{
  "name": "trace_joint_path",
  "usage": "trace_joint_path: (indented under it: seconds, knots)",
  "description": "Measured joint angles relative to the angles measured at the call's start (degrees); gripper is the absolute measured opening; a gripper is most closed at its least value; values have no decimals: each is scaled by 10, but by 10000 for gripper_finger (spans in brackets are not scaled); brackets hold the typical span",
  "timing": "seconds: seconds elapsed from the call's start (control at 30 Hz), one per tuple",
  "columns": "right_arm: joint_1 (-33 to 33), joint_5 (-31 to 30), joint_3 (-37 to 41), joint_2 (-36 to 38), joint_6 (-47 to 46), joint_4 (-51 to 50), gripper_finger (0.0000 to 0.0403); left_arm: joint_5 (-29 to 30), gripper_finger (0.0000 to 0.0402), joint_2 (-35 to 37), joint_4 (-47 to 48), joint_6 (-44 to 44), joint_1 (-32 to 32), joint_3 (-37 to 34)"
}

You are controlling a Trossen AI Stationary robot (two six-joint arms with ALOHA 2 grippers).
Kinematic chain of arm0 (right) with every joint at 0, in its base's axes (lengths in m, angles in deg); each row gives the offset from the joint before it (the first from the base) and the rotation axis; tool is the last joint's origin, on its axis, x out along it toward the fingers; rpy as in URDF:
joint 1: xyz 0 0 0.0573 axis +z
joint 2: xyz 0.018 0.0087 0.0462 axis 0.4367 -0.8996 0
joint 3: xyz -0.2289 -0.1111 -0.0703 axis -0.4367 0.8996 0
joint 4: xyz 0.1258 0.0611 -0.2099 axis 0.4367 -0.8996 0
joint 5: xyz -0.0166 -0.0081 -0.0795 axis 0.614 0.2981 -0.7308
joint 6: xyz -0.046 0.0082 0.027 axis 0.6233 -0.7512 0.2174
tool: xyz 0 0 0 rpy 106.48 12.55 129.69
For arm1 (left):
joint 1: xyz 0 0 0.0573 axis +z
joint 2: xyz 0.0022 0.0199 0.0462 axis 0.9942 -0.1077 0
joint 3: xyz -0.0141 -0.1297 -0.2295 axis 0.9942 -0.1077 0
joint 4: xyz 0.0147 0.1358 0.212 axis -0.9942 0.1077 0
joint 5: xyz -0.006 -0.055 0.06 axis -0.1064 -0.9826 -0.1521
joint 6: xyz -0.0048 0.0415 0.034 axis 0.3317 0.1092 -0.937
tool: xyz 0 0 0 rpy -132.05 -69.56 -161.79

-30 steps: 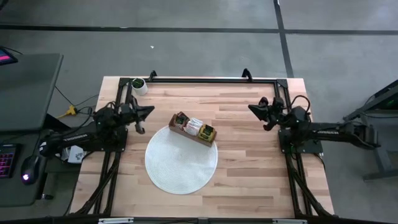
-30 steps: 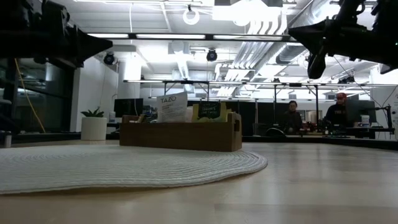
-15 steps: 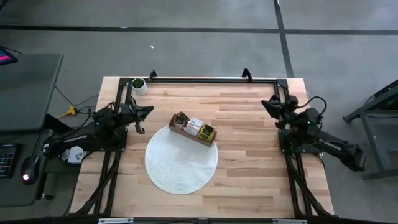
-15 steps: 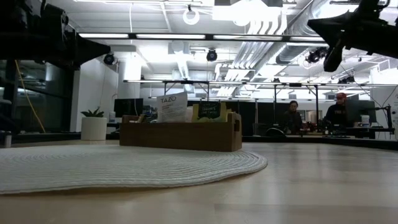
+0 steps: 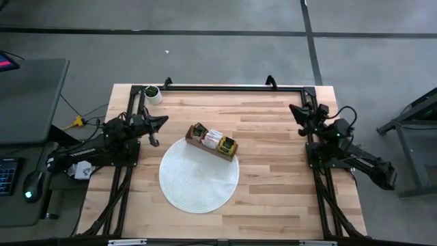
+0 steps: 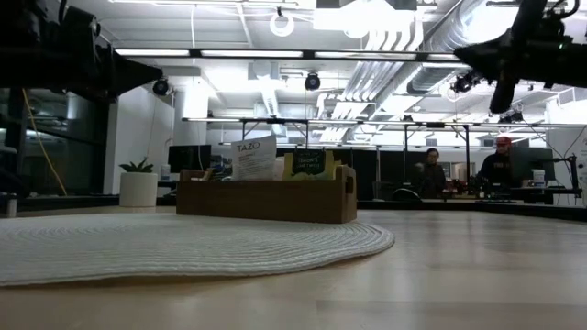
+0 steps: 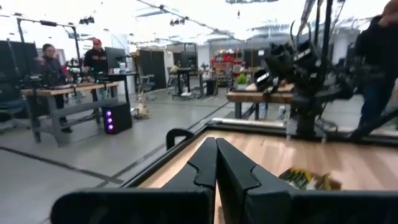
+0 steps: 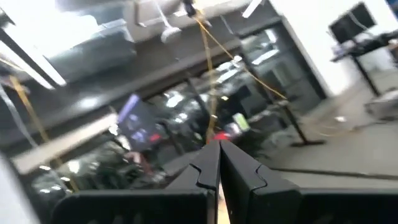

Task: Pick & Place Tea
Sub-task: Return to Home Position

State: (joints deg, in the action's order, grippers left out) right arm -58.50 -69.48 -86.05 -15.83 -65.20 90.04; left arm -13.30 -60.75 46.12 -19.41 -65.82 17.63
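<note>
The floor (image 5: pixel 218 55) is grey and smooth, with dark lines across it. A light wooden table (image 5: pixel 273 184) stands in the middle, and a dark grey desk (image 5: pixel 31 96) sits beside it. The high white ceiling (image 6: pixel 229 23) has long bright strip lights (image 6: pixel 183 53) and big white pipes (image 6: pixel 390 73). A small white pot with a green plant (image 6: pixel 138 186) stands on a far table corner. Far back, two people (image 6: pixel 431 172) sit at a long dark desk (image 6: pixel 477 194).

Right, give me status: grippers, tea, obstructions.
Left gripper shut, empty, left side of table. Right gripper shut, empty, right side. Tea in wooden tray at edge of mat. Nothing in the way.
</note>
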Motion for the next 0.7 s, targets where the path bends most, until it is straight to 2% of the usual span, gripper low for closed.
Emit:
trace_joint_path:
  seconds: [0.1,0.2,0.53,0.63,0.7]
  knots:
    - [0,-17,0,0,16,-29,8,4,0,0,10,-39,0,0]
    - [0,-8,0,0,17,-60,7,5,0,0,20,-74,0,0]
    - [0,3,0,0,48,-205,8,-6,1,-7,83,-84,0,2]
    - [0,9,0,-2,54,-216,9,-8,1,-13,85,-129,0,2]
    - [0,15,0,-4,27,-215,8,-15,1,-13,86,-167,0,2]
